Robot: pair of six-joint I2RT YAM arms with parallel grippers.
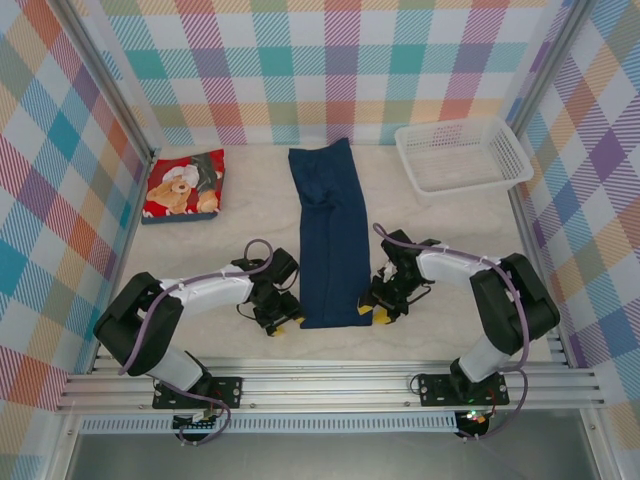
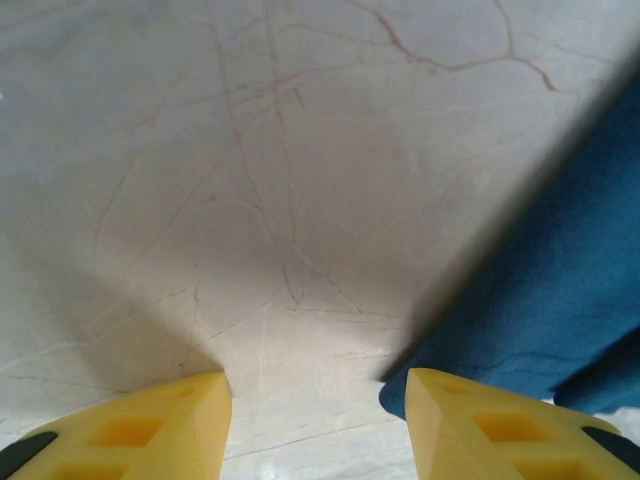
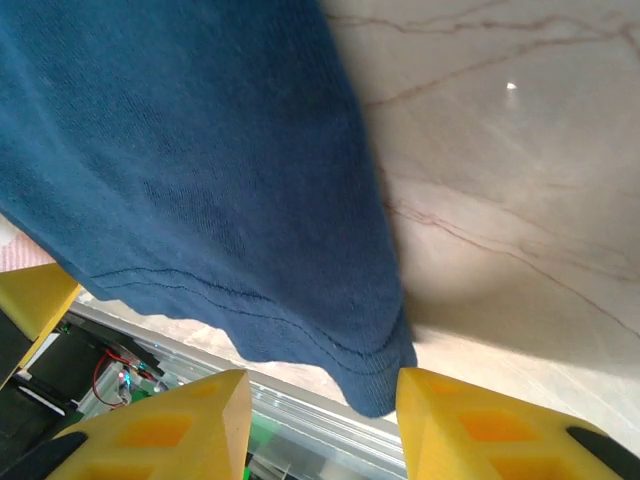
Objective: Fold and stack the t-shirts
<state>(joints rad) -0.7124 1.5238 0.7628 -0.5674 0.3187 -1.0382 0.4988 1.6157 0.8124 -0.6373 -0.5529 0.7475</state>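
Left gripper [image 2: 315, 385], right gripper [image 3: 322, 380], jaws apart and empty at near corners of the long dark navy cloth shirt [image 1: 330, 230]. I'd pinch both evenly, lift together.

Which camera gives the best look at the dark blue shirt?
The top external view: the navy shirt lies there whole, folded into a long strip. The left wrist view catches its edge, the right wrist view its hem corner close up.

2 black-and-white arms [image 1: 205, 292] carry purple cables [image 1: 255, 245] and blocky yellow fingertips [image 2: 150, 430].
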